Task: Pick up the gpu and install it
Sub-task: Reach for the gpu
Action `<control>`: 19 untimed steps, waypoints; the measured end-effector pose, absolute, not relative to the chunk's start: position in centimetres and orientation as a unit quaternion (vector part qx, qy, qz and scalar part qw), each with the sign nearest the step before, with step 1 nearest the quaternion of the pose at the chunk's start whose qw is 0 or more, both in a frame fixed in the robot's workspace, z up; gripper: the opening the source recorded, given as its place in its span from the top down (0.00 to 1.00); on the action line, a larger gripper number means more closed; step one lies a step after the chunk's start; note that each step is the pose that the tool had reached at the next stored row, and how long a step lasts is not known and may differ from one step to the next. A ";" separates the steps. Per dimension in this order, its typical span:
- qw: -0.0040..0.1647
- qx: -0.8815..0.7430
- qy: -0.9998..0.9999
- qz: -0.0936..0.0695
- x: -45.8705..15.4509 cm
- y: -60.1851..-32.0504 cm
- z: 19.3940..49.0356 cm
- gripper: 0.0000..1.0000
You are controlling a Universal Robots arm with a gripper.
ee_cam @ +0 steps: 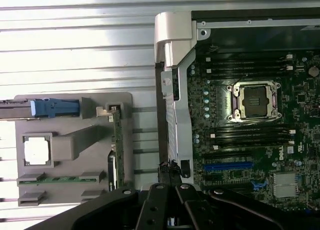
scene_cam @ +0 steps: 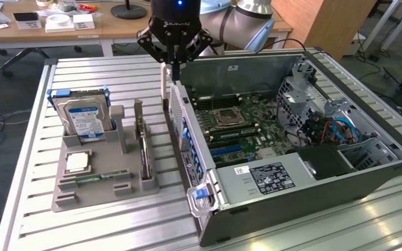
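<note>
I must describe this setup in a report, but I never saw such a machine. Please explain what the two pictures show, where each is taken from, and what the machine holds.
The machine is one robot arm that ends in a gripper, a two-fingered claw. The exterior view comes from a camera off the arm; the wrist view from a camera on the wrist, looking down past the gripper. On the metal table lie an open computer case and, to the exterior view's left of it, a grey tray. The tray carries a hard drive, a square processor chip, a memory stick and the gpu, standing on edge. The gripper is shut and hangs above the case's wall nearest the tray; the gpu is in the tray, not held.
</note>
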State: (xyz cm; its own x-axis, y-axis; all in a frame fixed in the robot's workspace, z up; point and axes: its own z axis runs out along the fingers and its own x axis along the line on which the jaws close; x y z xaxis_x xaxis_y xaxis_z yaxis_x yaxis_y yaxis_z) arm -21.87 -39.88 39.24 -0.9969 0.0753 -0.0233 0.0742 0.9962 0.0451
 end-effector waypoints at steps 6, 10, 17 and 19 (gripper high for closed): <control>0.012 0.038 0.999 0.022 -22.0 -39.9 39.2 0.89; 0.012 0.037 0.999 0.022 -22.4 -39.9 39.2 0.89; 0.012 0.037 0.999 0.022 -23.2 -39.9 39.2 0.89; 0.013 0.037 0.999 0.022 -23.3 -39.9 39.2 0.89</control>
State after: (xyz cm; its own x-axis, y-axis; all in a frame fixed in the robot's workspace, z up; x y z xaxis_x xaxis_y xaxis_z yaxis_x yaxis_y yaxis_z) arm -23.26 -39.88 39.23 -0.9969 0.0747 -0.0234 0.0736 0.9963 0.0451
